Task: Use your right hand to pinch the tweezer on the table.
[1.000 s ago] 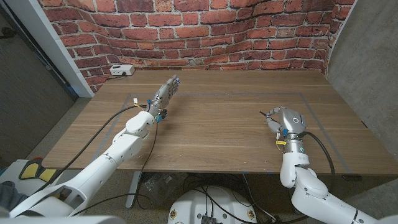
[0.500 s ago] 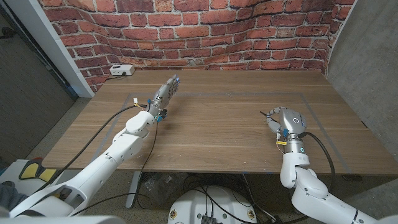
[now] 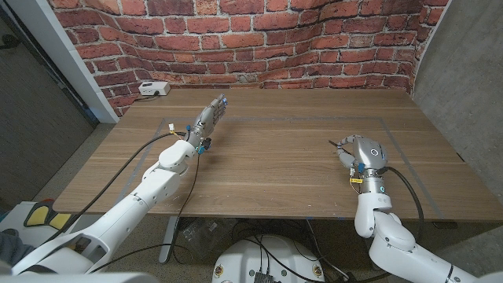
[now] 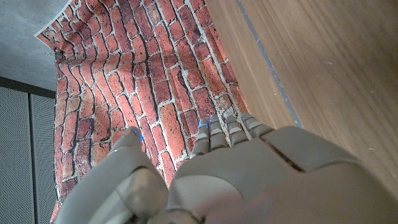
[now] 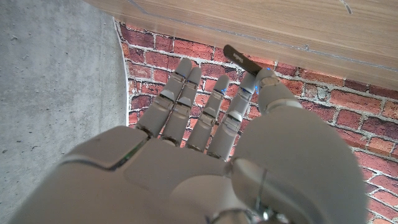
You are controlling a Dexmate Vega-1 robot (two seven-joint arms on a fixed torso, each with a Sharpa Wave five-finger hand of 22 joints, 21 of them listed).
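The tweezer (image 5: 241, 60) is a thin dark strip that sticks out between the thumb and a fingertip of my right hand (image 5: 205, 124), which pinches it. In the head view the right hand (image 3: 360, 152) sits low over the table's right part, and the tweezer (image 3: 336, 145) pokes out toward the table's middle as a dark sliver. Its other fingers (image 5: 177, 93) reach out straight, side by side. My left hand (image 3: 211, 118) is raised over the table's back left, fingers extended and holding nothing; its fingertips (image 4: 227, 127) point at the brick wall.
A small white box (image 3: 152, 89) lies at the table's back left corner. Thin tape lines (image 3: 299, 119) mark a rectangle on the wooden table (image 3: 275, 169). A brick wall (image 3: 259, 39) closes the back, and a grey wall stands at the right.
My left hand has not moved or turned, so it looks the same from the head camera. The right hand and the tweezer have stayed where they were.
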